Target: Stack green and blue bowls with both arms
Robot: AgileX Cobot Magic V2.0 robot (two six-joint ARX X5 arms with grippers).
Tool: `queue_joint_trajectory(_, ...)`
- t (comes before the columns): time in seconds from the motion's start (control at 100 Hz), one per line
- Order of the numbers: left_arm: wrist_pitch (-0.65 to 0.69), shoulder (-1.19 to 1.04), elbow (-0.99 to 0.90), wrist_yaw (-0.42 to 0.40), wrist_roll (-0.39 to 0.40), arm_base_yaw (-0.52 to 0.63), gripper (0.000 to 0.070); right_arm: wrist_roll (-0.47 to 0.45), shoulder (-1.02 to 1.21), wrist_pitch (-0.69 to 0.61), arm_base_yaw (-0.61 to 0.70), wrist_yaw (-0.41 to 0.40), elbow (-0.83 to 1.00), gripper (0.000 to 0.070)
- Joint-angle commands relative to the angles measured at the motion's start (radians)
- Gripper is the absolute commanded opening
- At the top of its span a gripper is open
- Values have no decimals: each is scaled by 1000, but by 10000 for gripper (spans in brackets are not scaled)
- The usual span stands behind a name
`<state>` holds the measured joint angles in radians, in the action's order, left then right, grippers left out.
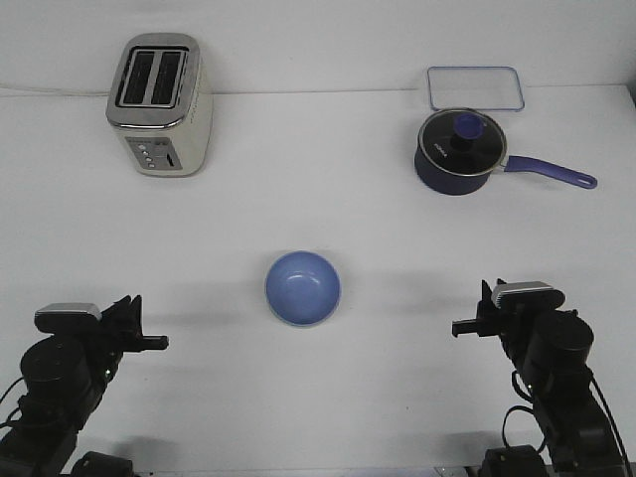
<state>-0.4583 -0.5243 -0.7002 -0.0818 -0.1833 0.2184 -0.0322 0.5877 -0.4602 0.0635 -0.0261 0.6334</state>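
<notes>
A light blue bowl [303, 288] stands upright near the middle of the white table [318, 199], with nothing showing inside it. The green bowl is not in view. My left gripper [157, 342] hovers well above the table at the front left, well to the left of the bowl and pointing toward it. At the front right, my right gripper [460, 327] points toward the bowl from a similar distance. Neither gripper touches anything. From this angle the fingers overlap, so their gap does not show.
A cream and silver toaster [159, 104] stands at the back left. A dark navy saucepan [459, 151] with a glass lid and a purple-blue handle sits at the back right. Behind it lies a flat clear rectangular lid [475, 87].
</notes>
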Motion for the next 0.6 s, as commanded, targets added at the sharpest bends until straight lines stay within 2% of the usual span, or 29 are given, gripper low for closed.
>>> queue_joint_trajectory(0.0,3,-3,-15,-5,-2,2,8,3,2,11,0,0,11,0)
queue_joint_trajectory(0.59,20,-3,-16,-5,-2,2,10,3,2,11,0,1,11,0)
